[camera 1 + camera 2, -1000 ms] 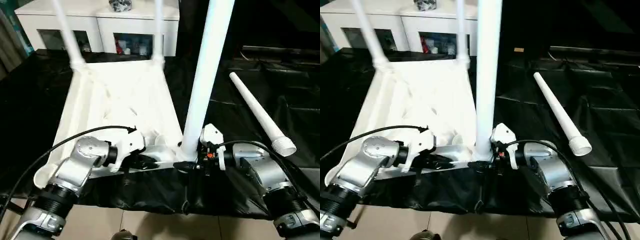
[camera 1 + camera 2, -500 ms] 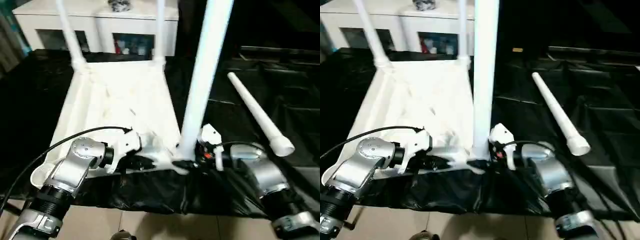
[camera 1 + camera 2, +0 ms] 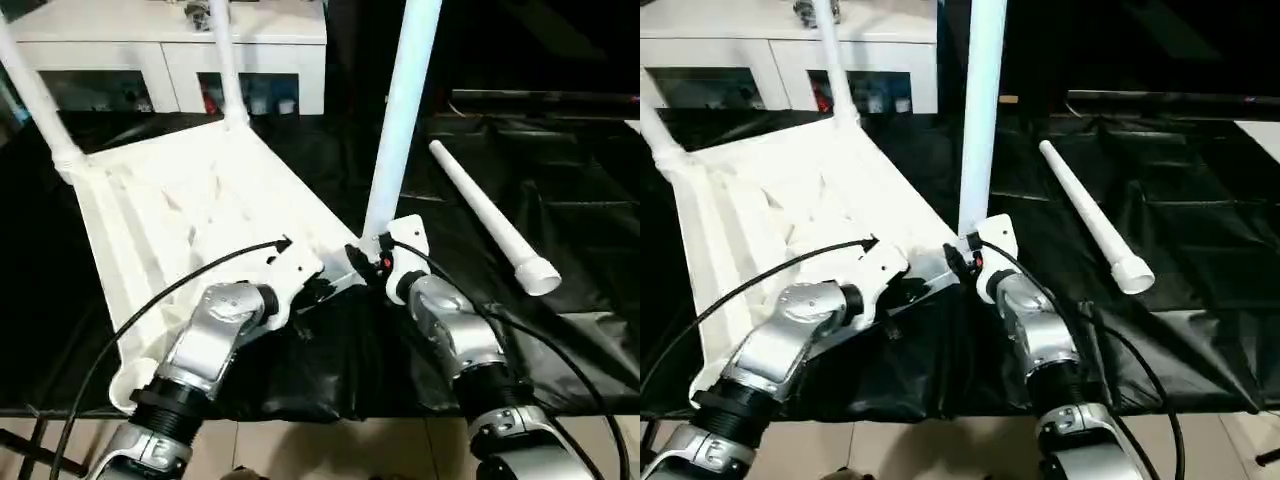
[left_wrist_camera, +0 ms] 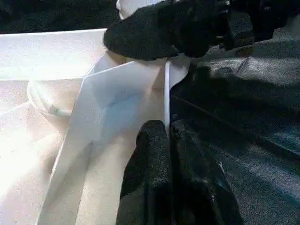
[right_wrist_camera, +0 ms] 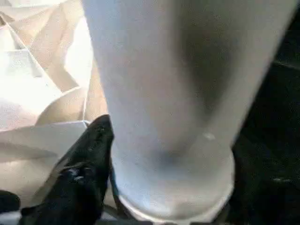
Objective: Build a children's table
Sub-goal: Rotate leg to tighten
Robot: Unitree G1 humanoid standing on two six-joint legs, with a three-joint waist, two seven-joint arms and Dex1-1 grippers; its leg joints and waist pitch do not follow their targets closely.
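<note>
Compared to a second ago, the tabletop (image 3: 180, 210) is swinging round. Left tool (image 4: 166, 140) is pinching its edge, clenched; right tool (image 3: 365, 250) looks wrapped around the upright leg (image 3: 400, 110).

I see the tall upright white plastic leg (image 3: 398, 120) cut off by the top edge; its base is masked by my right gripper (image 3: 368, 262). The two far white legs (image 3: 226, 62) also run out of frame. In the right wrist view, only one black finger (image 5: 82, 178) is visible, so I cannot judge the grip. The contents of the white glass-doored cabinet (image 3: 170, 50) are too blurred to identify.
</note>
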